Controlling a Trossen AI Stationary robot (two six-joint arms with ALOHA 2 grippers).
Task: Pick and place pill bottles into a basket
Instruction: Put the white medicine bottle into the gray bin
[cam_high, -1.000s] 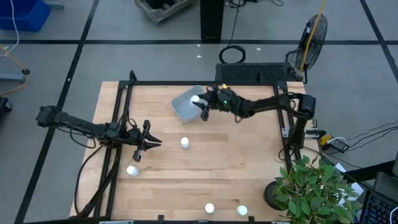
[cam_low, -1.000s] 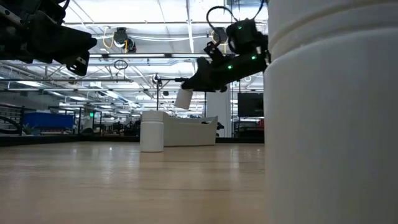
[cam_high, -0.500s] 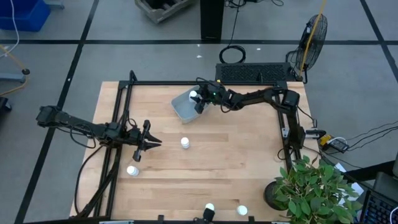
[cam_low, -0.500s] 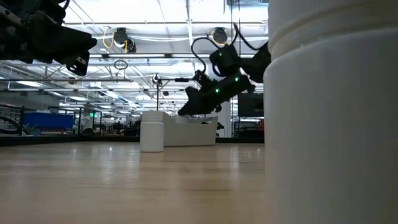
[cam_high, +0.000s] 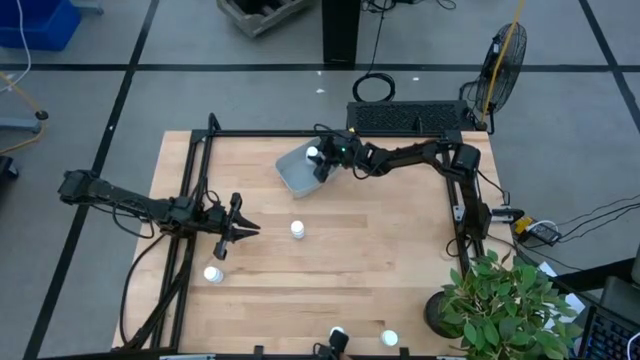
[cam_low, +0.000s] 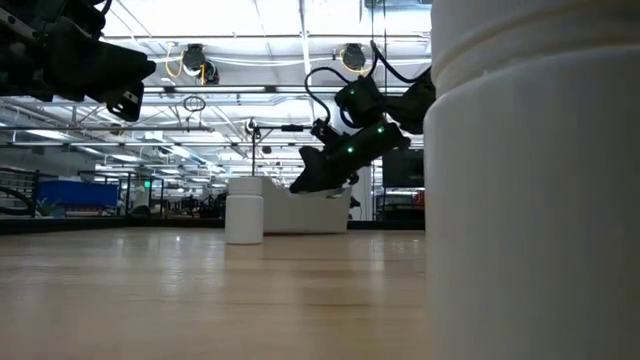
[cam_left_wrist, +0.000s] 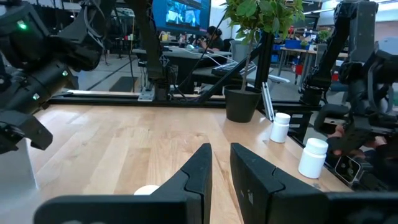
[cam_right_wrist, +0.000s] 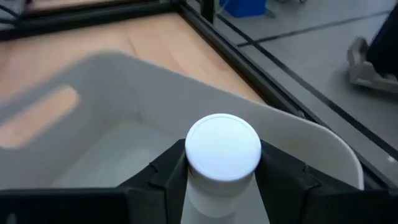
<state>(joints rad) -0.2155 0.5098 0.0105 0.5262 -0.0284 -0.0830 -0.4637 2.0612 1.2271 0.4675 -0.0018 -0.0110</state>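
Note:
The pale basket (cam_high: 297, 172) sits at the table's far middle. My right gripper (cam_high: 320, 160) reaches into it from the right, shut on a white pill bottle (cam_right_wrist: 222, 158) whose cap (cam_high: 312, 153) shows from above. In the low view the gripper (cam_low: 312, 183) dips behind the basket's wall (cam_low: 285, 210), which hides the bottle. Other bottles stand upright on the table: one at mid table (cam_high: 297, 229), one at the left (cam_high: 213, 273), two at the near edge (cam_high: 338, 335) (cam_high: 389, 339). My left gripper (cam_high: 238, 228) waits slightly open at the left, level above the table. My right gripper pinches the bottle between its two fingers (cam_right_wrist: 163, 177), one on each side of the body just below the cap (cam_right_wrist: 224, 148). The fingers come slanting down from the table's right. The bottle stands upright inside the basket; whether its base rests on the floor is hidden.
A black frame rail (cam_high: 320, 134) runs along the table's far edge just behind the basket. A potted plant (cam_high: 500, 300) stands at the near right corner. One bottle (cam_low: 535, 180) stands right before the low camera. Bare wood lies between the basket and the mid-table bottle.
My right gripper has gone down with the bottle, tipping further downward, and reached a little toward the table's far left over the basket. The bottle, which hung clear above the basket's wall in the low view, now sits hidden behind it.

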